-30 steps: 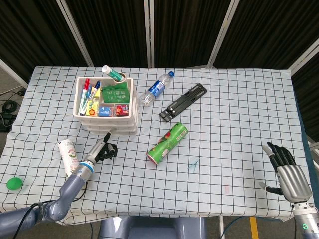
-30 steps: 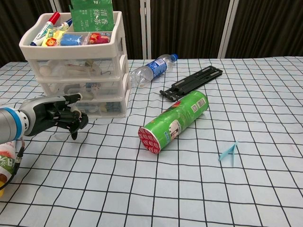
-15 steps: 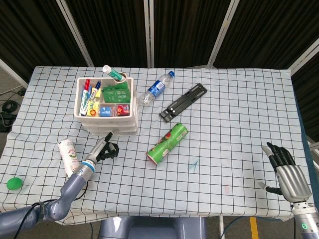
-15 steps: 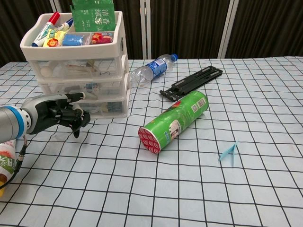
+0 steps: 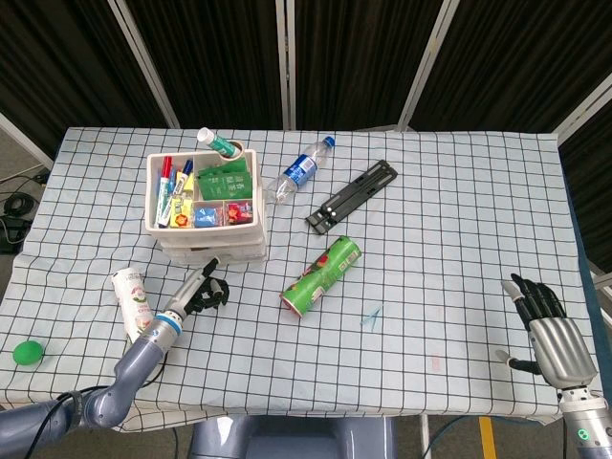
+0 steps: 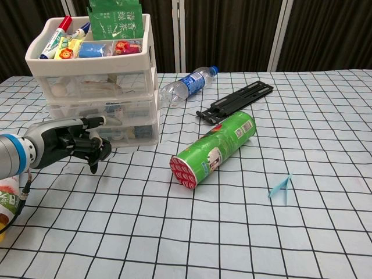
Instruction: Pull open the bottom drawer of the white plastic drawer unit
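The white drawer unit (image 6: 96, 81) stands near the tabletop's far left corner. The left robot hand (image 6: 72, 142), fingers curled, touches its bottom drawer (image 6: 125, 132); whether it grips, I cannot tell. Pull straight toward the near edge, gently, or the unit may slide along.

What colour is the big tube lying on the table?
Green, with a red end, the tube shows best in the chest view.

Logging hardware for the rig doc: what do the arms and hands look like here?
Left hand: black fingers, silver-grey back, a blue ring at the wrist, then a grey rounded forearm with a thin black cable trailing beneath. Right hand: black fingers, silver metallic back and wrist, with a green marking lower on the arm.
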You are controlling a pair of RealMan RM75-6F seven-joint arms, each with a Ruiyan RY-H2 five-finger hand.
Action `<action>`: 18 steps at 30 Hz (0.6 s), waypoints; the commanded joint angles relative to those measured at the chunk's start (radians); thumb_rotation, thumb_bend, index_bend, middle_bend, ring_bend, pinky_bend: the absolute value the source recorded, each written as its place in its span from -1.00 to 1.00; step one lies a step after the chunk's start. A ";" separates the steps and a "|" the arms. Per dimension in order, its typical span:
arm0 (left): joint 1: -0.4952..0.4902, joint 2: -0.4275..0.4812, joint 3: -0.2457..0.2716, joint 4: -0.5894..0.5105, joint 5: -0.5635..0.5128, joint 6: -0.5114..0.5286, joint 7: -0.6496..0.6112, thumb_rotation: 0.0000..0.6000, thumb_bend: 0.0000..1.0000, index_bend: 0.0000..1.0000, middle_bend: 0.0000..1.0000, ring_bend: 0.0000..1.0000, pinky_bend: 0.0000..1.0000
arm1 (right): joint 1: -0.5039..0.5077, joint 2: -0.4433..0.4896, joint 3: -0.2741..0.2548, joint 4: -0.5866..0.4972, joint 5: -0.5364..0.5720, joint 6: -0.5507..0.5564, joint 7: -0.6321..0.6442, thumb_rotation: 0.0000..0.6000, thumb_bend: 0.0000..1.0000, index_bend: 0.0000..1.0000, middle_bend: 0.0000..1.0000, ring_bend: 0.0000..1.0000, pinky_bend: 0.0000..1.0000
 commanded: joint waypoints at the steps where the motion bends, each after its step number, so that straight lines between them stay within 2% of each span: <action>1: 0.003 0.003 0.004 -0.005 0.007 0.002 -0.001 1.00 1.00 -0.70 0.41 0.40 0.16 | 0.000 0.000 0.000 0.000 0.000 0.000 0.000 1.00 -0.97 -0.95 -1.00 -1.00 -1.00; 18: 0.059 0.024 0.059 -0.036 0.113 0.048 -0.026 1.00 1.00 -0.70 0.41 0.40 0.16 | -0.002 0.000 0.000 -0.002 0.002 0.002 -0.004 1.00 -0.97 -0.95 -1.00 -1.00 -1.00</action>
